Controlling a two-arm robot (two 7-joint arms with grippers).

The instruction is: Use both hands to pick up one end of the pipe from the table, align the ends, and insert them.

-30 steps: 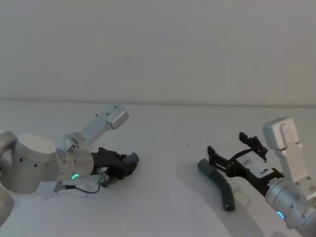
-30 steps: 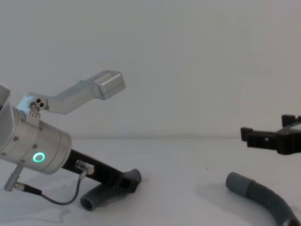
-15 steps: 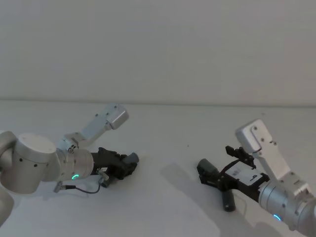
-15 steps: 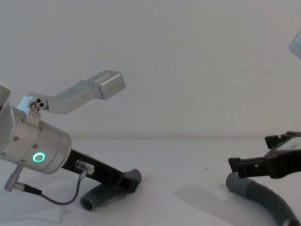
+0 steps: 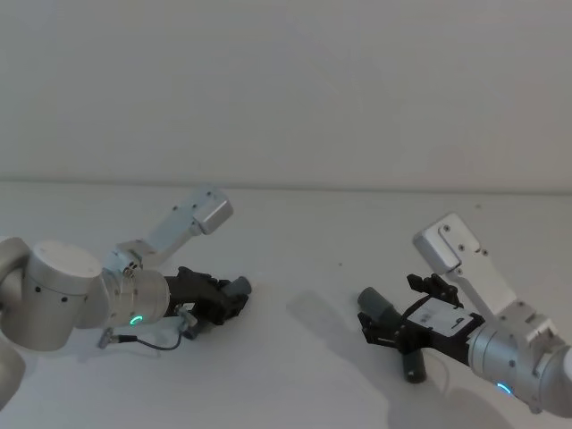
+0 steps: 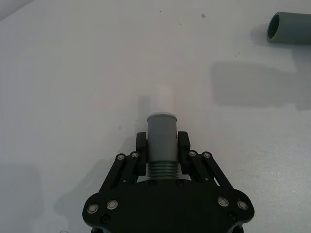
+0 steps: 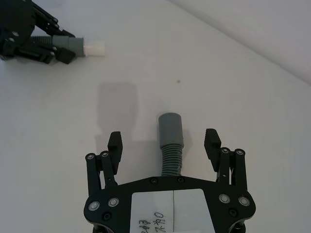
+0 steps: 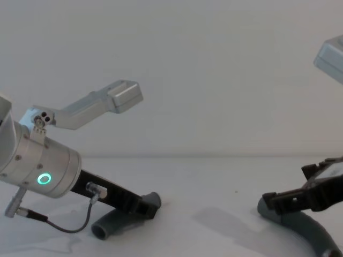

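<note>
Two grippers at the table [image 5: 295, 232]: left gripper [image 6: 162, 138] clamps the short hose [image 6: 162, 127] toward the left edge; right gripper [image 7: 164, 137], jaws apart, straddles the long hose [image 7: 170, 127] toward the right edge.

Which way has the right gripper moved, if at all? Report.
Yes. The right gripper dropped to the unmoved long hose, now straddling its sleeve, open.
</note>
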